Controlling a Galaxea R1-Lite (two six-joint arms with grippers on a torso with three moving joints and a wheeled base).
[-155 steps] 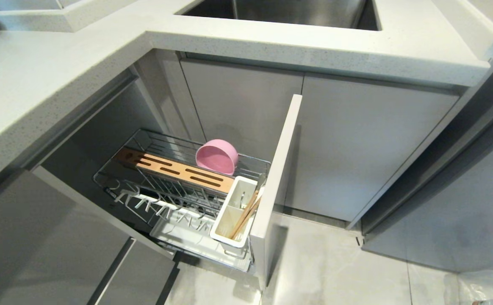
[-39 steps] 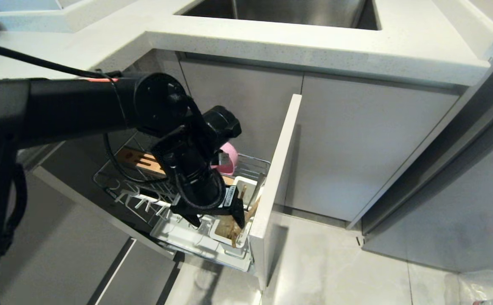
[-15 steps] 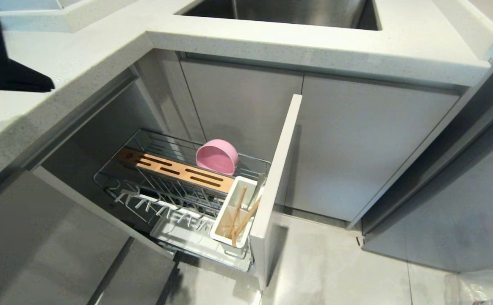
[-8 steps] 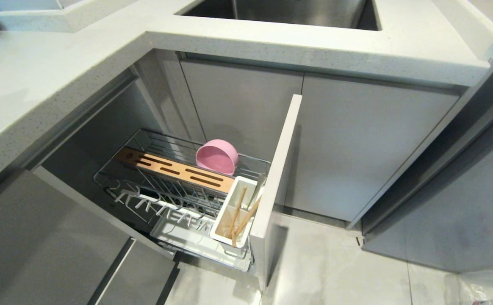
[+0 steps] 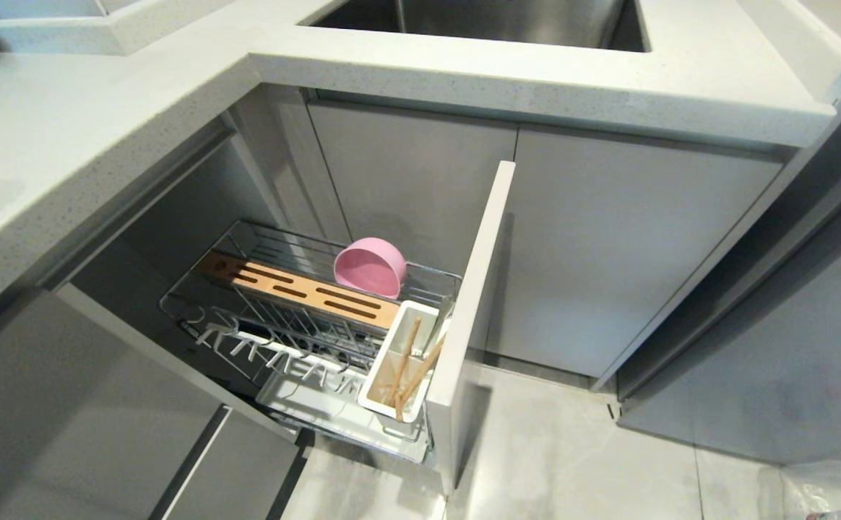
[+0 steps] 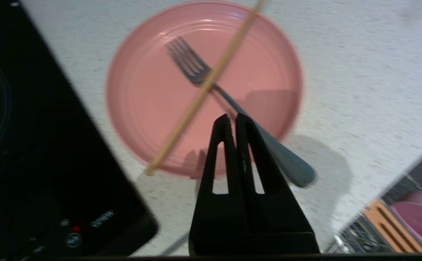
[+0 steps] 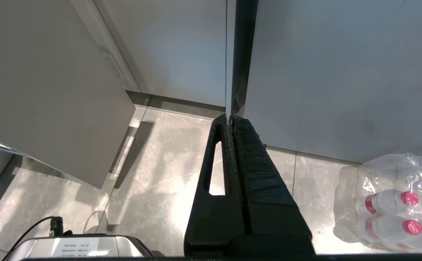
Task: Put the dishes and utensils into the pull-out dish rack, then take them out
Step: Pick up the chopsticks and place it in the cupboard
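Left gripper (image 6: 231, 117) gone from head view since a second ago; now over the countertop (image 6: 359, 72), fingers pressed together, holding nothing. Below it: pink plate (image 6: 142, 108) carrying fork (image 6: 232, 105) and one chopstick (image 6: 203, 87). Pull-out rack (image 5: 305, 303) open, pink bowl (image 5: 370, 266) inside, chopsticks (image 5: 410, 365) in caddy (image 5: 420, 318). Right gripper (image 7: 231, 117) closed, empty, over the floor (image 7: 153, 174).

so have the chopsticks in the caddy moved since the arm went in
Yes. The chopsticks lay together, leaning toward the front panel; now they are spread, one more upright in the white caddy.
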